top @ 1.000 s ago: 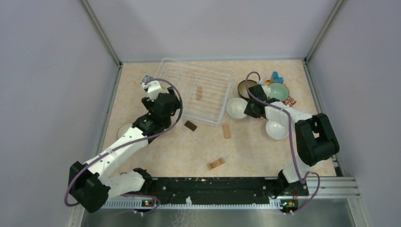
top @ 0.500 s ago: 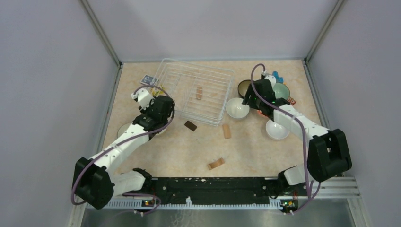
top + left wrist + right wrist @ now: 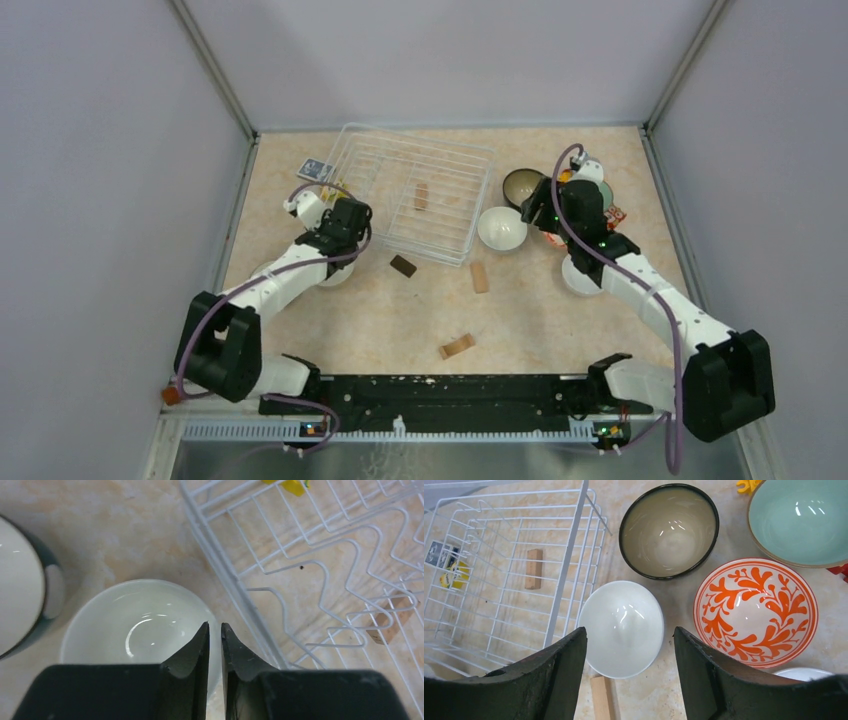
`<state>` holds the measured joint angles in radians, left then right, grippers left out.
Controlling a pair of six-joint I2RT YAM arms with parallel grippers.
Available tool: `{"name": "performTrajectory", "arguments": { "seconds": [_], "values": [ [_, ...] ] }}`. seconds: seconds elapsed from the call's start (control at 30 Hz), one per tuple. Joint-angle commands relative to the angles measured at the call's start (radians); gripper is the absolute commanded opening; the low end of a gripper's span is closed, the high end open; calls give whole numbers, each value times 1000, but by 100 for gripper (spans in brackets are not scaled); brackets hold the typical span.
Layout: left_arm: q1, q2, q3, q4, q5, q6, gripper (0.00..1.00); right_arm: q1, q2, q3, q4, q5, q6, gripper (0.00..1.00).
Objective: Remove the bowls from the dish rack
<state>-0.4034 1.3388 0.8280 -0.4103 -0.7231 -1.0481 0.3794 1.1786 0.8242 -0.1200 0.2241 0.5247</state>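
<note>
Desk: Where does the unload stand?

Op: As good as done, by my read. The white wire-grid dish rack [image 3: 445,215] sits at the far edge of the bench [image 3: 540,330], left of centre. I see no bowl in it, only a small pale wooden block [image 3: 421,195] under its grid.

Desk: Bowl count?

Op: Seven, all on the bench.
- Five lie between the rack and the right edge, toward the far right corner:
  - dark-rimmed beige ceramic bowl [image 3: 669,530]
  - plain white round bowl [image 3: 621,615]
  - white bowl with orange-red leaf pattern [image 3: 756,612]
  - pale green bowl [image 3: 799,520]
  - second white bowl [image 3: 799,672], only a sliver in my right wrist view
- Two lie by the left edge, just beside the rack:
  - dark teal-and-white bowl [image 3: 25,590]
  - pale glossy bowl [image 3: 135,630]

Blocks: four, counting a dark brown block [image 3: 403,265] and two tan ones on open bench.

Desk: Tools?

Op: The right tool [image 3: 629,630] is spread wide and empty, above the plain white bowl. The left tool [image 3: 212,625] is pinched to a slit over the pale bowl's rim. I see nothing gripped.
</note>
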Motion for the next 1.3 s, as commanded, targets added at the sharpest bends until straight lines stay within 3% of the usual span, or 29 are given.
{"name": "performTrajectory", "arguments": {
  "seconds": [0.0, 0.2, 0.3, 0.33, 0.47, 0.53, 0.63, 0.83, 0.87, 1.1, 1.17, 1.27],
  "values": [
    [3, 69, 40, 233, 153, 79, 19, 1, -75, -16, 86, -17, -54, 64],
    [3, 300, 284, 255, 198, 162, 25, 1, -146, -71, 159, -32, -122, 64],
    [2, 347, 330, 297, 203, 260, 8, 1, -207, -132, 223, -22, -176, 65],
    [3, 335, 308, 349, 216, 298, 8, 1, -234, -155, 244, -16, -189, 65],
    [3, 240, 205, 476, 230, 364, 31, 0, -325, -241, 316, 22, -246, 72],
    [2, 180, 177, 468, 234, 375, 35, 1, -349, -294, 383, 44, -269, 80],
    [2, 92, 126, 442, 256, 393, 43, 0, -364, -332, 441, 98, -302, 83],
    [2, -88, -23, 508, 281, 514, 94, 1, -306, -350, 475, 287, -323, 98],
    [2, -111, -41, 508, 281, 520, 98, 0, -304, -349, 477, 292, -341, 99],
    [0, -272, -161, 582, 284, 564, 99, -9, -326, -407, 561, 348, -415, 99],
    [0, -299, -216, 655, 236, 581, 99, -32, -315, -437, 588, 276, -480, 97],
    [0, -283, -245, 734, 163, 663, 99, -161, -268, -461, 624, 176, -450, 96]
  ]
}}
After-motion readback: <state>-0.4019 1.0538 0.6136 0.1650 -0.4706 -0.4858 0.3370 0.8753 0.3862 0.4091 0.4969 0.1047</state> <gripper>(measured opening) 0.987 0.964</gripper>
